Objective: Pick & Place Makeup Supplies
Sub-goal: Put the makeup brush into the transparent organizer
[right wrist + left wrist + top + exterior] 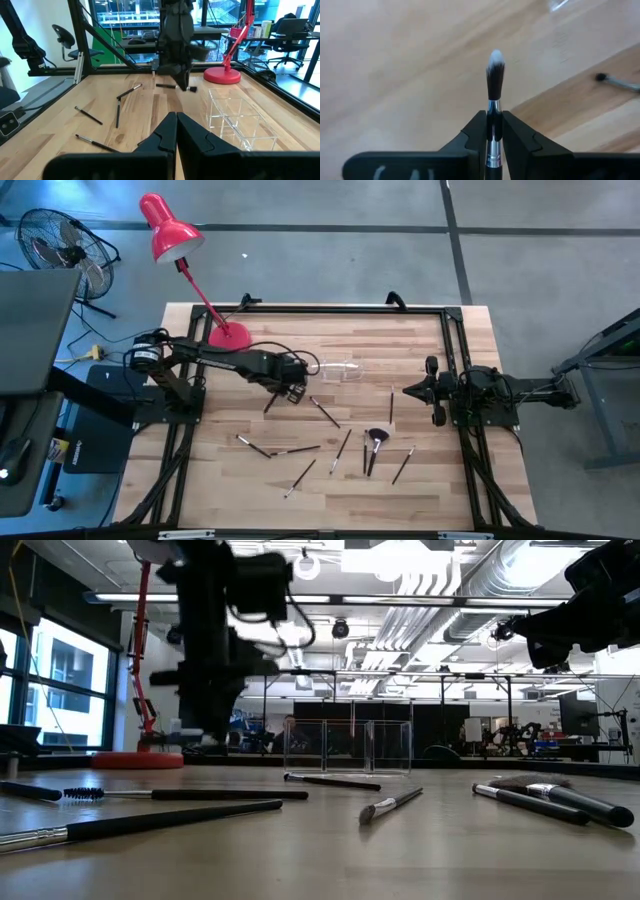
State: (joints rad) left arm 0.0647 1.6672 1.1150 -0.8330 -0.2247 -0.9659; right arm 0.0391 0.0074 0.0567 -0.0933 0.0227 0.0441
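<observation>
My left gripper hangs over the table's middle left, shut on a thin makeup brush with a dark, white-tipped head. In the right wrist view the same brush shows below that gripper, off the wood. Several more makeup supplies lie flat on the table, among them a liner, a brush with a fluffy black head and a long dark brush. My right gripper waits shut at the table's right side. My left gripper pinches the brush between its two fingers at the silver ferrule, just behind the bristle head. The fingers come from above, pointing steeply down and lying across the brush. The brush is lifted clear of the table, about level, its handle end sticking out toward the near left.
A small clear plastic holder stands just to the right of the left gripper. A red desk lamp stands on the table at the far left. A black frame rail runs along the far edge.
</observation>
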